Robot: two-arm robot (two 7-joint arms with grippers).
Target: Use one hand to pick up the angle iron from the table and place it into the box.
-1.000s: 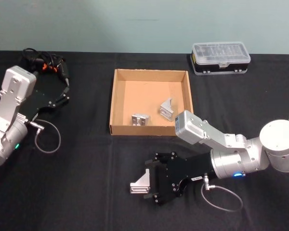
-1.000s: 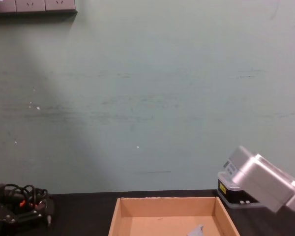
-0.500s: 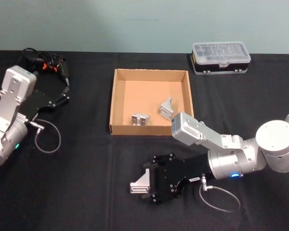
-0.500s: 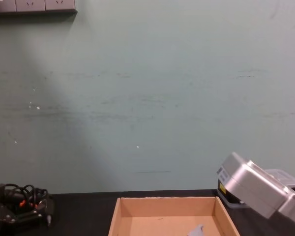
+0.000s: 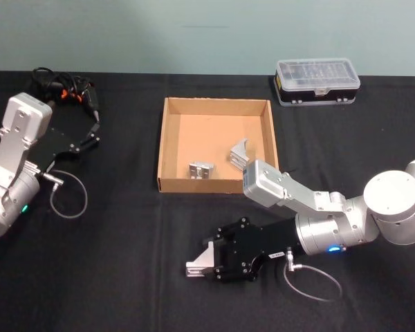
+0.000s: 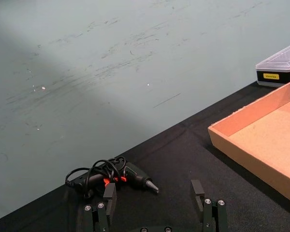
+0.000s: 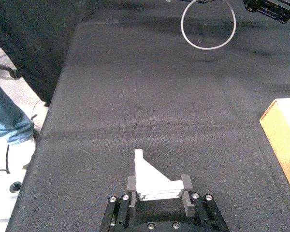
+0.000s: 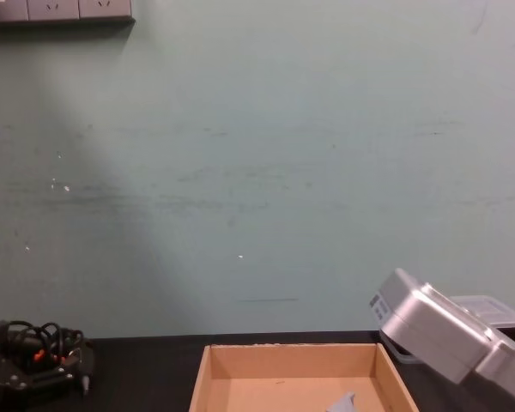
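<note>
The angle iron (image 5: 201,263) now sits between the right gripper's (image 7: 158,185) fingers, which have come in against its two sides. A second ago the jaws stood wider, with the piece at their tips; since then the gripper has slid forward and narrowed. In the right wrist view the two black pads bracket the base of the bracket with no gap to be seen, so I judge the grasp made or all but made, and the lift to the box as the next step. Whether the piece has left the table (image 5: 124,263) yet I cannot tell.

The iron is a small pale metal bracket: a flat base, a short upright leg, and a triangular gusset sloping between them. The base lies in the jaws and the upright points away from the palm.

Beyond the gripper's back, past its silver arm link, stands the box (image 5: 168,149), its near wall just behind the wrist. Two similar irons (image 5: 200,170) already lie inside it.

The left gripper (image 6: 154,203) rests parked well off to the other side, fingers spread wide and holding nothing, near a hot glue gun.
</note>
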